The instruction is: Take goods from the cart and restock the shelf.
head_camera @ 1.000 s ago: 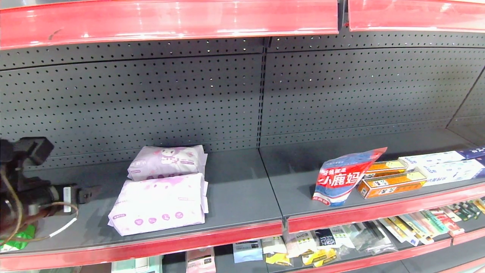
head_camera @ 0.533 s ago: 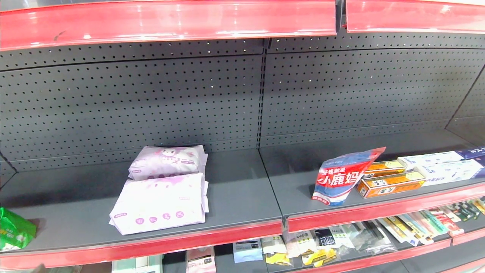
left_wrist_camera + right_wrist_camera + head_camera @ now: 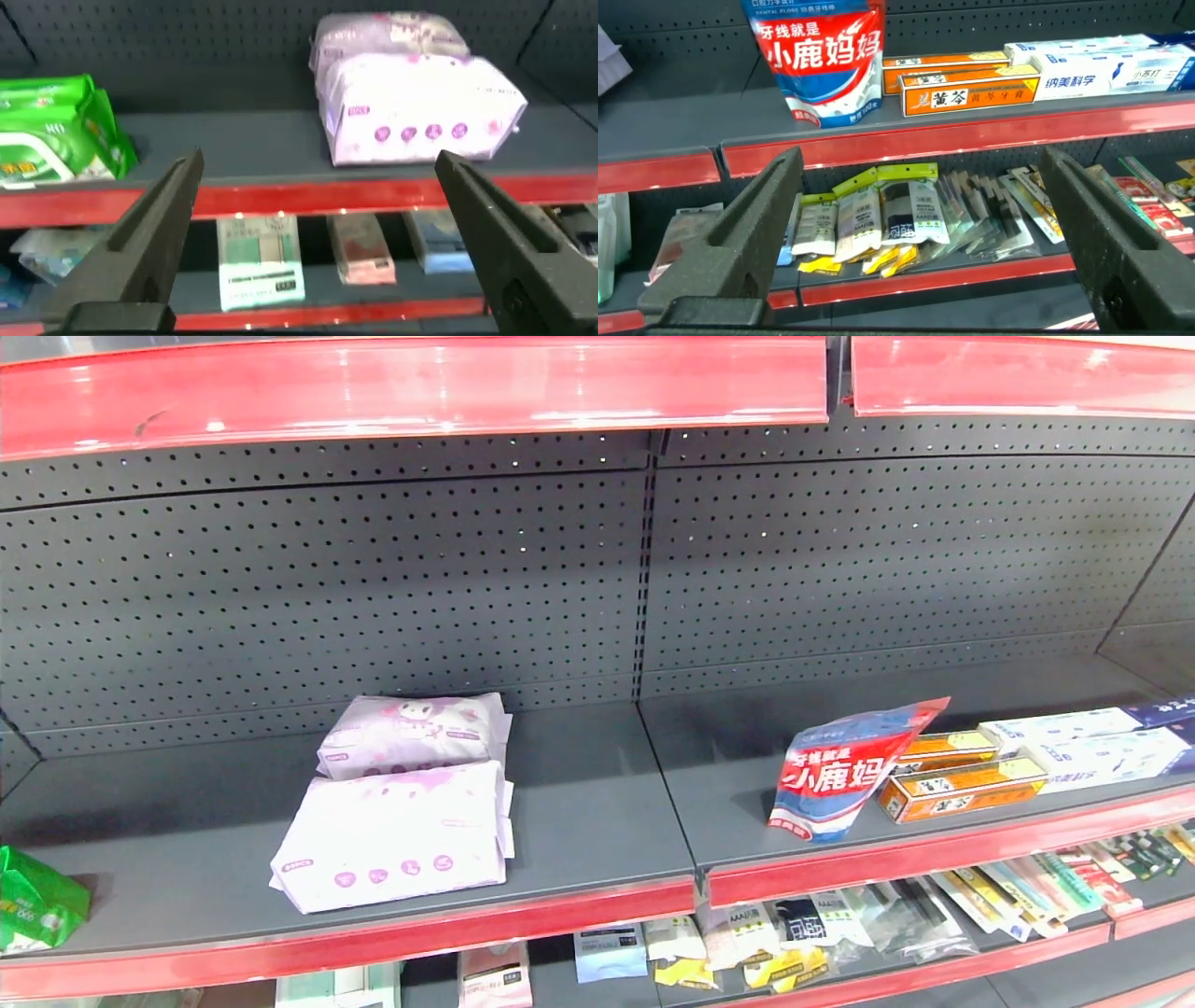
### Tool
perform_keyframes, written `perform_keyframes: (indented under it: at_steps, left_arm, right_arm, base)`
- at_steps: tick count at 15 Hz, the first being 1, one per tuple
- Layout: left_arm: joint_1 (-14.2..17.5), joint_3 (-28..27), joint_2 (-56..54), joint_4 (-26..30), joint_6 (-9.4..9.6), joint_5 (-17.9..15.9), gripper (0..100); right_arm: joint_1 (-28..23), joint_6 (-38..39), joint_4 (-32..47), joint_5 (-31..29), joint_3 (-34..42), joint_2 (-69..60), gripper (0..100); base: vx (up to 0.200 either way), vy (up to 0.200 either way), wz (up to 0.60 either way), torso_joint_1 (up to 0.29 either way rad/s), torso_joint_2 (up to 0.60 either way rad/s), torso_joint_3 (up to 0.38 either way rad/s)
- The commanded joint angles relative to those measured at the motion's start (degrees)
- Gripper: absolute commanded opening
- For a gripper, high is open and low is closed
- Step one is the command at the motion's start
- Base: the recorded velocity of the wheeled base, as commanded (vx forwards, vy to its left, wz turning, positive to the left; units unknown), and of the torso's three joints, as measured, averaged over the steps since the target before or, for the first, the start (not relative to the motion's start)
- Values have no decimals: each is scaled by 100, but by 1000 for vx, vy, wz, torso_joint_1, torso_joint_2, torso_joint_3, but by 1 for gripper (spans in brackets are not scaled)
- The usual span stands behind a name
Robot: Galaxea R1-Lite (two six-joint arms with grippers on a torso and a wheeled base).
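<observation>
Now the left gripper [image 3: 318,159], spread wide and empty, faces the shelf's [image 3: 579,803] green pack [image 3: 56,131] and tissue packs [image 3: 416,103]; the right gripper [image 3: 922,154], equally spread, faces its pouch [image 3: 822,61].

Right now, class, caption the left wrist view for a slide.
Open left gripper before a shelf holding a green pack and two purple packs.
</observation>
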Motion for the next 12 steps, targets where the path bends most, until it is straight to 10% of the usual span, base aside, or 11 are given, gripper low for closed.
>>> perform_keyframes:
  at_steps: [1,12]
  left_arm:
    - [-1,119,-66,-90,24,10,100]
    - [-1,234,-66,-301,446,-42,100]
  right_arm:
    - [-1,-1,-2,0,-2,7,100]
    - [-1,-27,7,-9,-2,7,100]
  base:
    - [0,0,0,0,0,0]
    - [0,0,382,2,2,1]
